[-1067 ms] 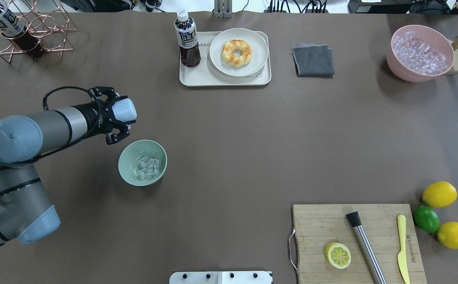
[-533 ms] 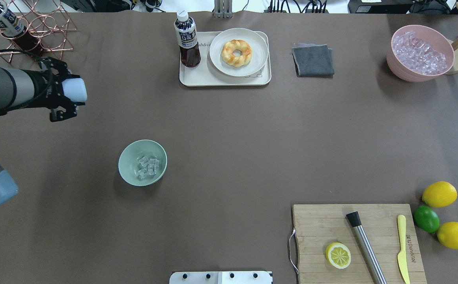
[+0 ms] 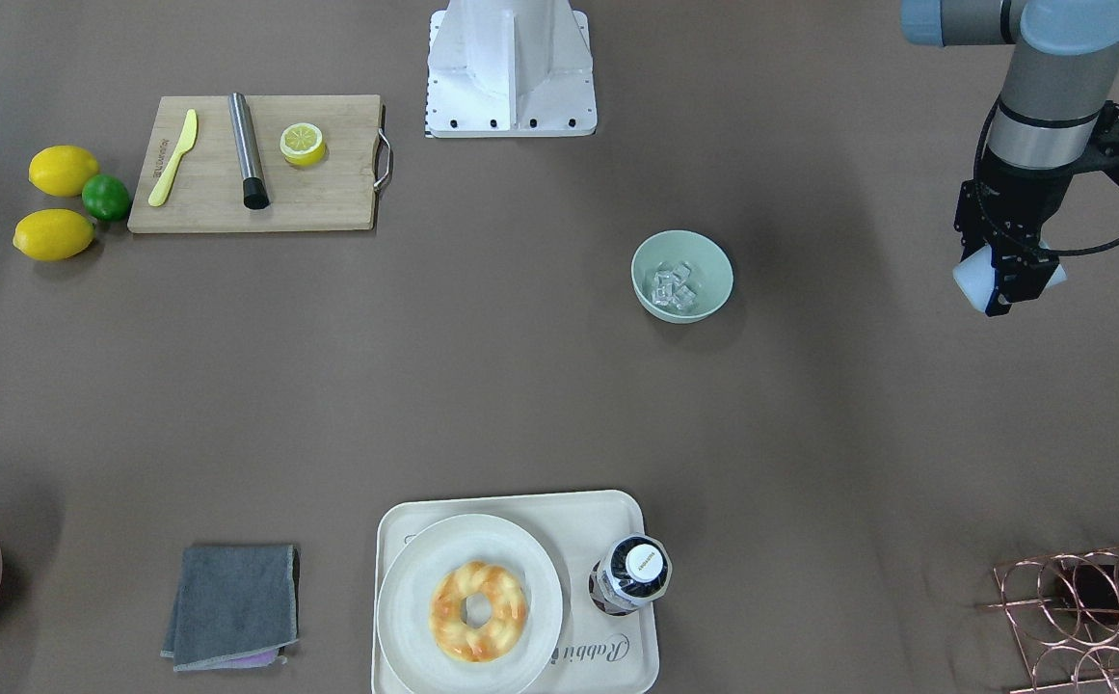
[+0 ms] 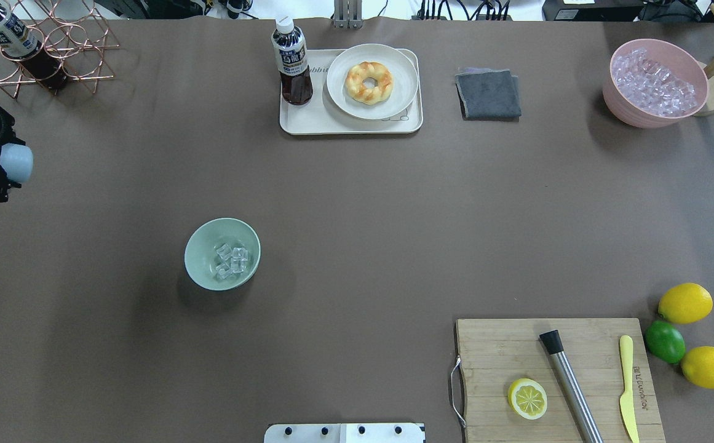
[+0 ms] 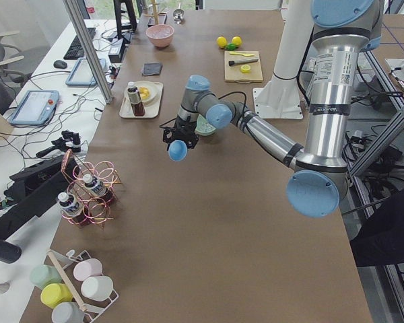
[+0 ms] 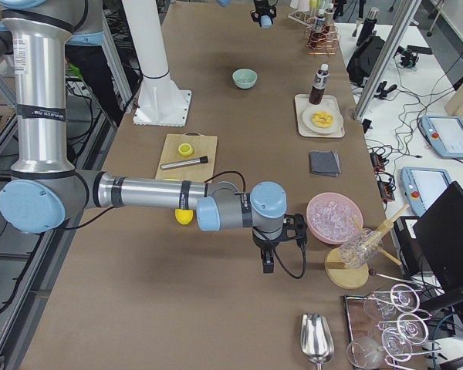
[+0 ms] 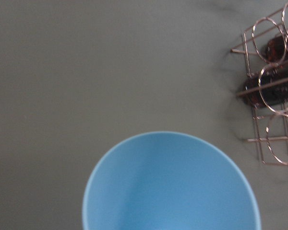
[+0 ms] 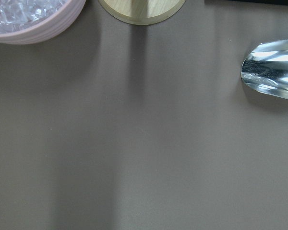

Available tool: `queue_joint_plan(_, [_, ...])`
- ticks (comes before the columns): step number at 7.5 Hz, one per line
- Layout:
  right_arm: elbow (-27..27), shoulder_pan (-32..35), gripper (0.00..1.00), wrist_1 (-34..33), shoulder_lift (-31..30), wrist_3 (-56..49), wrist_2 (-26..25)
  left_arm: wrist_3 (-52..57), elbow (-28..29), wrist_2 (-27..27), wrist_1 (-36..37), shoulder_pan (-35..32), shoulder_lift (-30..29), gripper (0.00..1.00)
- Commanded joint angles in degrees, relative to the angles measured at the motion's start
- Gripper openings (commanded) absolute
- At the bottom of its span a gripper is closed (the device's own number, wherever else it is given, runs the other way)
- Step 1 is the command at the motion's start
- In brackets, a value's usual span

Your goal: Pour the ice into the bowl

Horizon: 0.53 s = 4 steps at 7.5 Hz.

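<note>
The brown desk (image 4: 357,215) carries everything. The left arm (image 3: 1041,96) hangs out over its left end, near the copper rack (image 4: 86,55), and the left jaws are clamped on a tilted, light blue cup (image 4: 17,163), held clear of the surface (its inside is empty). The right arm (image 6: 154,193) stretches low along the opposite end, its wrist just beside the pink tub (image 4: 621,107) heaped with cubes; the right jaws are wide open. A wooden board (image 4: 498,351) lies at the near right with a half lemon, a steel rod and a yellow knife on it. A cream tray (image 4: 307,120) at the far middle bears a plate with a doughnut and an upright bottle. A grey cloth (image 4: 489,92) lies between tray and tub. The mint bowl (image 4: 195,246) stands upright left of centre, well apart from the cup and from every other item. The ice (image 4: 229,260), a few clear cubes, sits clustered in the bottom of the bowl.
</note>
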Motion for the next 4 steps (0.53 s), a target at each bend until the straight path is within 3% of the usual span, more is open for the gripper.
queue_joint_plan(1, [1.47, 0.01, 0.99, -2.90, 1.08, 0.08, -0.10, 10.26, 0.53, 8.77, 19.03, 0.36, -0.65, 0.61])
queue_joint_plan(2, [2.27, 0.01, 0.99, -4.49, 1.60, 0.52, -0.19, 12.12, 1.75, 12.11, 25.02, 0.89, -1.35, 0.61])
queue_joint_plan(4, [2.63, -0.08, 0.99, -4.60, 1.70, 0.61, -0.19, 13.37, 9.54, 20.27, 33.48, 4.74, -1.62, 0.61])
